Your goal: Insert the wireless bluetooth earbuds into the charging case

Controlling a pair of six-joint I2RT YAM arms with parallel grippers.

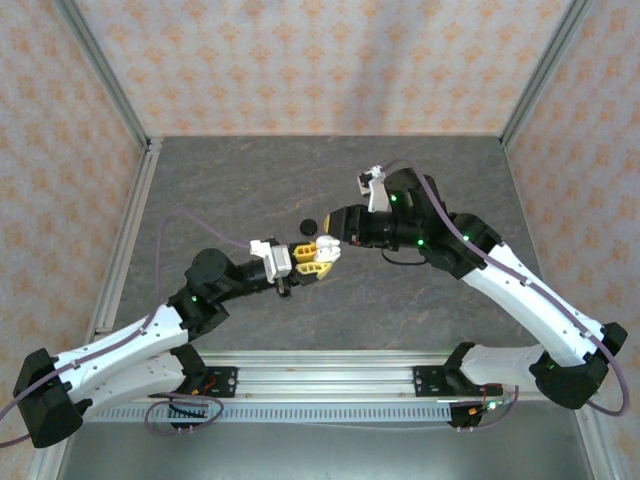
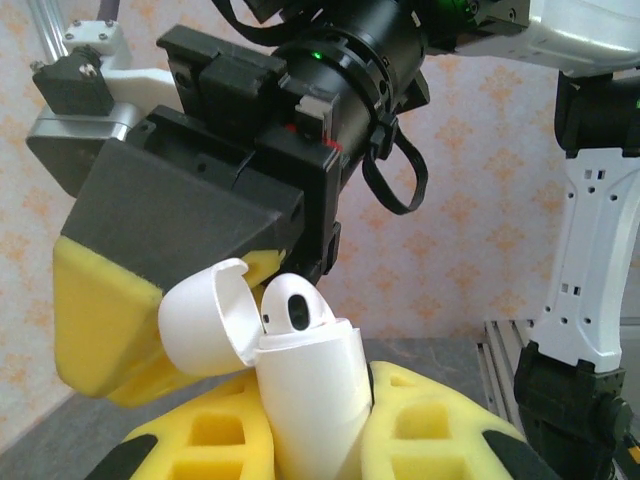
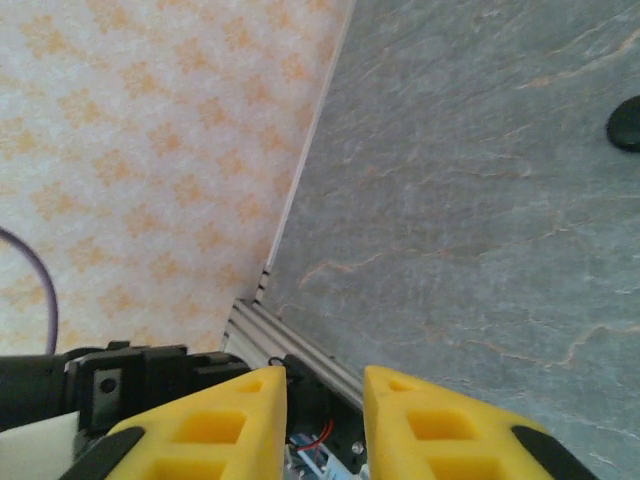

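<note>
The left claw (image 2: pixel 318 432) is clamped on the white charging case (image 2: pixel 312 385), keeping it upright with the lid (image 2: pixel 205 318) open, probably for loading from above. One white earbud (image 2: pixel 293 303) sits inside. The right claw (image 3: pixel 325 400), fingers apart, is empty.

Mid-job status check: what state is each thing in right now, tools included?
Left tool: shut on the white charging case.
White charging case: held off the table, lid flipped open.
White earbud: sitting in the case, top sticking out.
Right tool: fingers apart, nothing between them, close by the case's lid.
Small black object: lying on the table, untouched; too small to tell more.
</note>
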